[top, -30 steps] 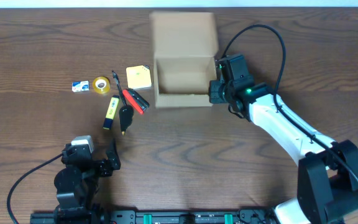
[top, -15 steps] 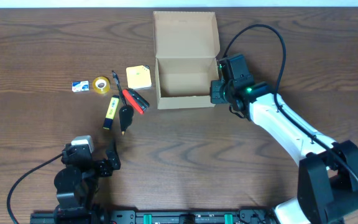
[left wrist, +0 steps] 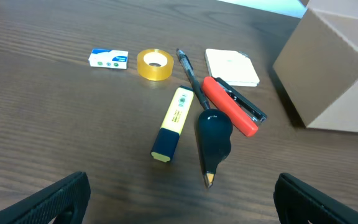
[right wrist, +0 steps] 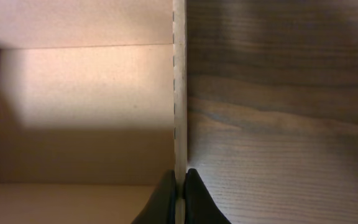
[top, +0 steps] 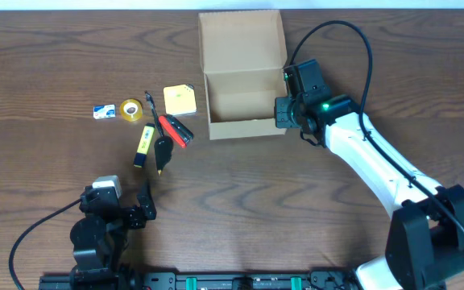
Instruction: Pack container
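The right gripper was closed narrow on the right wall of the container, one finger inside the box and one outside, with the thin cardboard edge pinched between them. From that grip the container extended to the left. It stood at the far centre of the table, mouth up, its lid flap folded back toward the far edge. The interior visible in the overhead and right wrist views held nothing.

The left gripper stood wide open and empty at the near left, above bare table. The stationery lay on its far side, to the left of the container and apart from it:

- eraser, farthest left;
- tape roll, just beside the eraser;
- pen, long axis near-to-far;
- sticky-note pad, nearest the container;
- red stapler, lying diagonally;
- yellow highlighter, long axis near-to-far, slightly tilted;
- black bulb-shaped item with a pencil-like tip pointing near.

Judgement: packing had not begun. The left arm was the nearer one to every item, and each pick would travel rightward into the open mouth.
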Motion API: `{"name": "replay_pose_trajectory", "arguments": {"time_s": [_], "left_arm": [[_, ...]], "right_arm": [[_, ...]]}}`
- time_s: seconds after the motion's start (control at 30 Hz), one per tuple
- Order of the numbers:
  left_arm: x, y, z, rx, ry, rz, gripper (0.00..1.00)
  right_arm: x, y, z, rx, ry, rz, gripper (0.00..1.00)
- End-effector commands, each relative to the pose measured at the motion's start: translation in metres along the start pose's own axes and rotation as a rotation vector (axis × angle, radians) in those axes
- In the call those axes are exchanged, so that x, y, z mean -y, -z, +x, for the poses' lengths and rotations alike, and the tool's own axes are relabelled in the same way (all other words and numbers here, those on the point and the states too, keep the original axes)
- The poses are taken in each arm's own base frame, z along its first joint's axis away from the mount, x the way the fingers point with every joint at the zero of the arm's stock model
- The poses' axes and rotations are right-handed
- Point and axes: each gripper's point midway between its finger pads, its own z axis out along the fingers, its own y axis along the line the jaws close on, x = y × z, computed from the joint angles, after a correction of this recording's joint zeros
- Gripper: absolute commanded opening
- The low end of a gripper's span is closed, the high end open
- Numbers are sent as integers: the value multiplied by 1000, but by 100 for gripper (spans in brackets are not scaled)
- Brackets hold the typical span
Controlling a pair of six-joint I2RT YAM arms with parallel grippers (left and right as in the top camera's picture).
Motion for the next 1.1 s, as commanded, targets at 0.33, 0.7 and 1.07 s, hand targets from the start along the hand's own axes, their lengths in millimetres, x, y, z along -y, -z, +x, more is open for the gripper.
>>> {"name": "replay_pose_trajectory", "arguments": {"time_s": [0.33,0.7,1.07], "left_arm": [[0,-2,5,-9,10,1,95],[0,-2,5,-9,10,1,95],[0,-2,5,-9,10,1,95]], "right_arm": [[0,3,-7,13,8,9,25],[0,3,-8,18,8,9,36],[4,3,-6,10,58,26,36]]}}
